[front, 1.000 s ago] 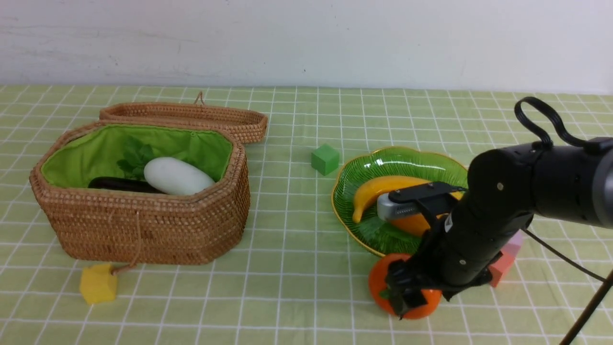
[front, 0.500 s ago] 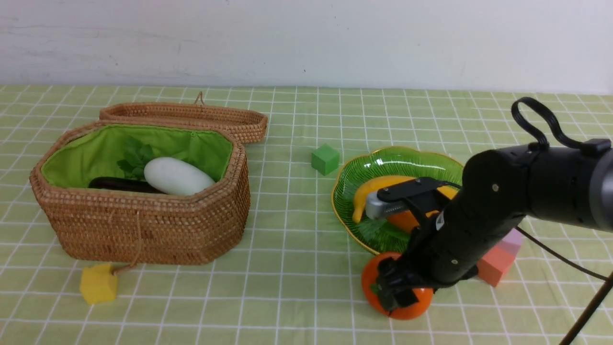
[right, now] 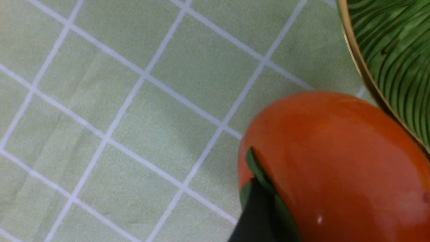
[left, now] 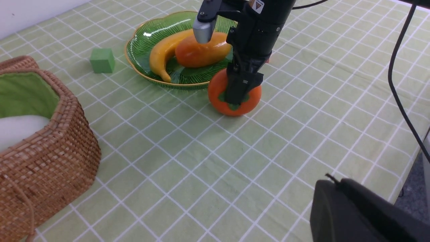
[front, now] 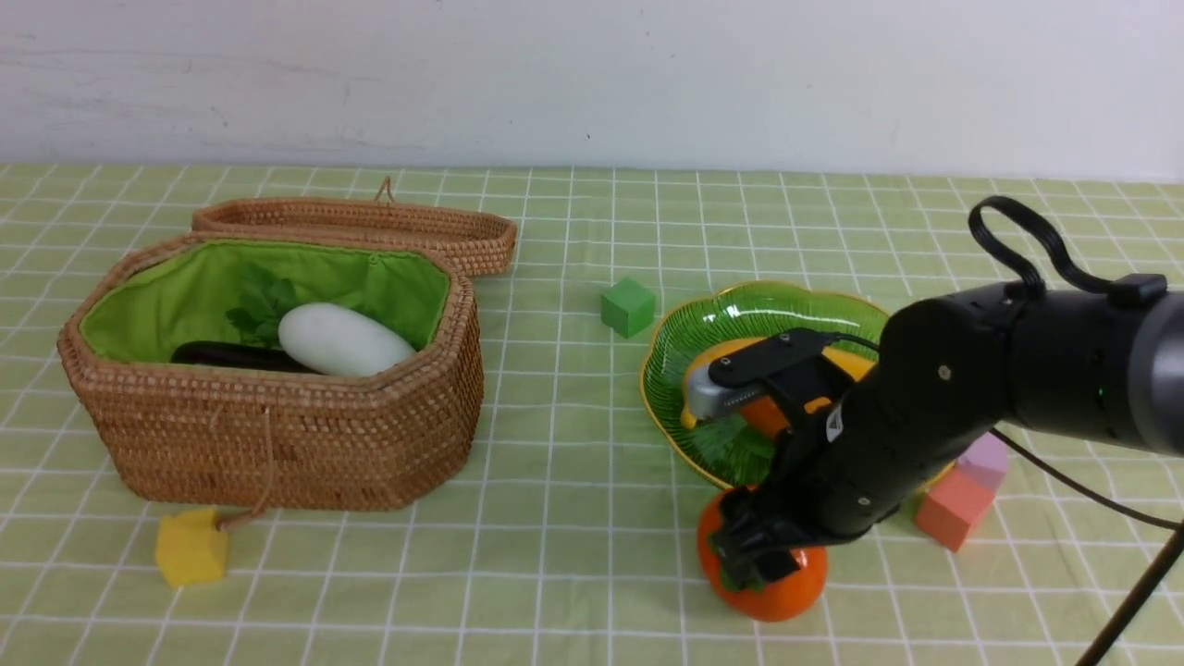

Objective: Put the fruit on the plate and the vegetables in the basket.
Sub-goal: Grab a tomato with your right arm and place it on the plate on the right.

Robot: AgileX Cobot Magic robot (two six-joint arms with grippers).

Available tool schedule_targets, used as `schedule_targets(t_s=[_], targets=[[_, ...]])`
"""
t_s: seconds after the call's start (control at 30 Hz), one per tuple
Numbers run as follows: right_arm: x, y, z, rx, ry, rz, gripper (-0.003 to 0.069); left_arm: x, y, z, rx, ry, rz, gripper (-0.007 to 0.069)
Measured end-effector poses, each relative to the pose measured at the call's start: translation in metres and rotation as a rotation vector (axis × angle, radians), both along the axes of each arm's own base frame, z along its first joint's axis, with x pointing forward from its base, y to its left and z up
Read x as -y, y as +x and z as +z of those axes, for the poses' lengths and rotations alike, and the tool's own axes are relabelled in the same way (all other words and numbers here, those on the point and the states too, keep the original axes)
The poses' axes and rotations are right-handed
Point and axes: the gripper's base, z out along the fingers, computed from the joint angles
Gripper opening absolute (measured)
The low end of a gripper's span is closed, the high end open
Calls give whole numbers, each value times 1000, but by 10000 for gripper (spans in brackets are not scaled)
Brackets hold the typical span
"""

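The right gripper [front: 754, 560] is down over the persimmon [front: 772, 592], which sits on the checked tablecloth [front: 555, 444] just outside the near rim of the green leaf plate [front: 740, 314]. One dark finger [right: 253, 215] presses against the fruit's green leafy cap. The other finger is hidden, so I cannot tell whether the jaws are clamped on the fruit or only standing around it. Either way the persimmon rests on the cloth, not lifted. It looks like the last fruit to go, since the banana [left: 161, 55] and the mango [left: 201, 52] already lie side by side in the plate, the arm's wrist hanging above them. Coming straight down over the cap makes sense to me, because a round, glossy toy would likely squirt out of a shallow side pinch. The wicker basket [front: 277, 444] stands well to the left with its lid [front: 370, 227] folded back, which leaves the green lining open for drops. A white radish [front: 342, 340] with its leaves and a dark eggplant [front: 231, 356] lie inside; I see no chili from here. The left gripper stays out of sight, pulled back near the table edge and closed on nothing. A green cube [front: 629, 307], a yellow cube [front: 190, 548] and two pinkish blocks [front: 962, 495] sit loose on the cloth, and none of them belongs to the sorting.
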Motion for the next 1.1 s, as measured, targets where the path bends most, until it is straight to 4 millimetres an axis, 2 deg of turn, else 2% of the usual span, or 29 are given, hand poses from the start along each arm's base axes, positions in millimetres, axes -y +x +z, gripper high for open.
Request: schedule_targets(t_s=[0.07,0.33,0.4,0.53,0.57,0.67,0.77,0.9,1.1], targets=[[-1,-1,0,-10,11,-8,514,0,0,0,-2,1,-2,-6],[-2,-2,1,-28,26,-17,514,0,0,0,4,10,-8,-12],[-1,-4,6,-27,31,-15,514,1,0,1,15,-7,-11,-12],[-2,-4,32,12,58,-4,514,1,2,6,49,-47,2,-12],[-2,-1,48,50,79,-4,514,1,3,9,74,-71,17,-12],[5,13,81,157,130,-38,514,-1,8,17,157,-118,70,-12],[18,31,94,234,157,-96,514,-4,12,24,213,-167,118,-12],[38,55,80,239,185,-204,514,-6,14,30,272,-205,155,-12],[40,68,50,147,208,-264,514,-6,14,30,278,-198,151,-12]])
